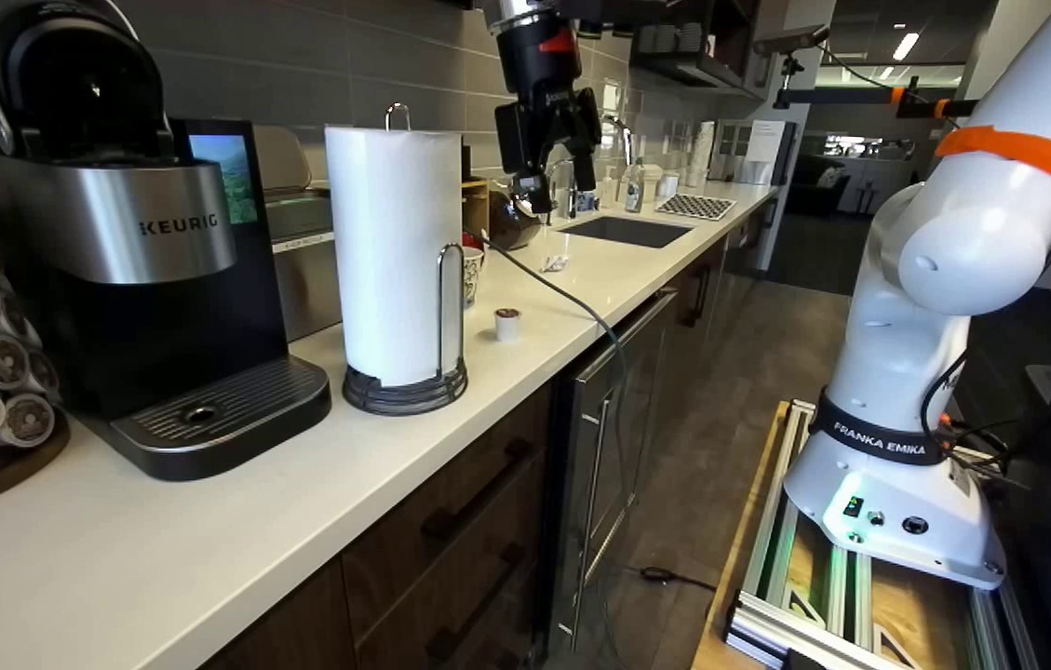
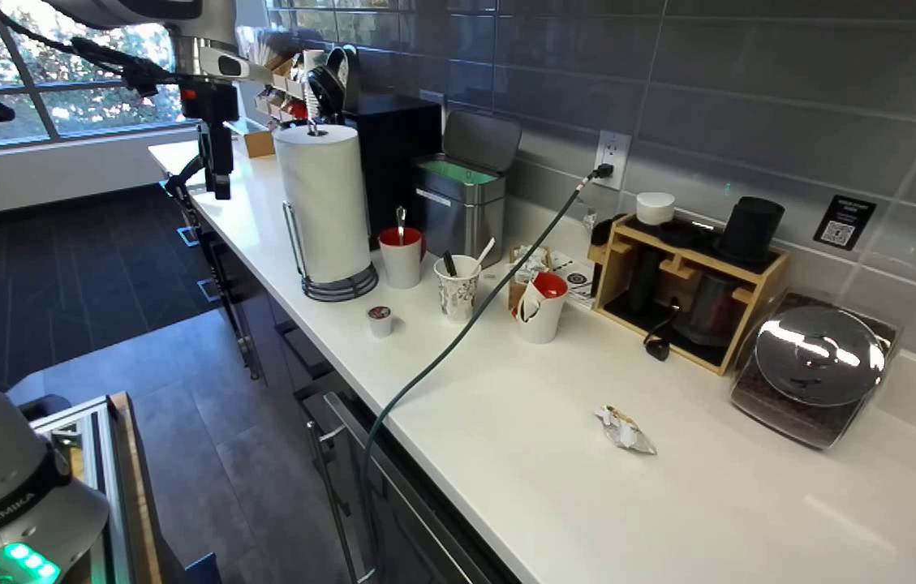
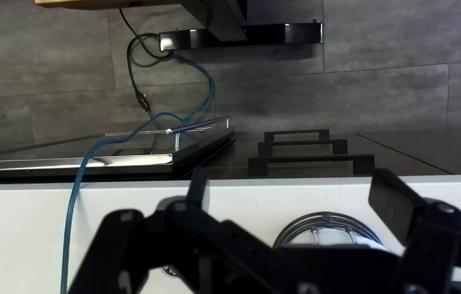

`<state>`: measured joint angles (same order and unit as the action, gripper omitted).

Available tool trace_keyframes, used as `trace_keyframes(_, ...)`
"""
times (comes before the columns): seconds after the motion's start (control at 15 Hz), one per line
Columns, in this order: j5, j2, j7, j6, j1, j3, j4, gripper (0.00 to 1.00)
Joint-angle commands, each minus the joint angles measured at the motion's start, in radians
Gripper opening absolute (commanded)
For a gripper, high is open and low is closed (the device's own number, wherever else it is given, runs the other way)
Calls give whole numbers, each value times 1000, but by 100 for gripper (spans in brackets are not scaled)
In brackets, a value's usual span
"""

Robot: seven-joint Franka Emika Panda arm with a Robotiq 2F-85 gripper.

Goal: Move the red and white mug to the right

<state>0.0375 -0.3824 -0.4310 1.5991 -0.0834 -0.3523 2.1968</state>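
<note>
- In an exterior view: near the Keurig (image 1: 148, 237), facing along the desk's (image 1: 115, 558) front edge.
- In an exterior view: from above, aslant toward back edge and window (image 2: 101, 105).
- Wrist view: straight down over the front edge.
- In both exterior views: roll (image 2: 324, 203), arm (image 1: 963, 247).

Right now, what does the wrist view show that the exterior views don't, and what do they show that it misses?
Only the wrist view shows the blue cable looping on the floor. Only the exterior views show the robot's base and, in an exterior view, a red and white mug near the paper towel roll. All share that roll, the open gripper, and the cable crossing the counter.
</note>
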Motion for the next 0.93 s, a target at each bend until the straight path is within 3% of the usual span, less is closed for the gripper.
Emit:
trace_keyframes(0.0,-8,4,-8,-2,-27,23,-2,100)
trace_keyframes(0.27,-11,3,-4,14,-23,32,3,100)
trace_keyframes(0.53,11,-48,168,211,-3,156,72,100)
trace_keyframes(0.73,16,-71,425,339,4,283,107,100)
trace_keyframes(0.87,68,-38,399,366,25,327,77,100)
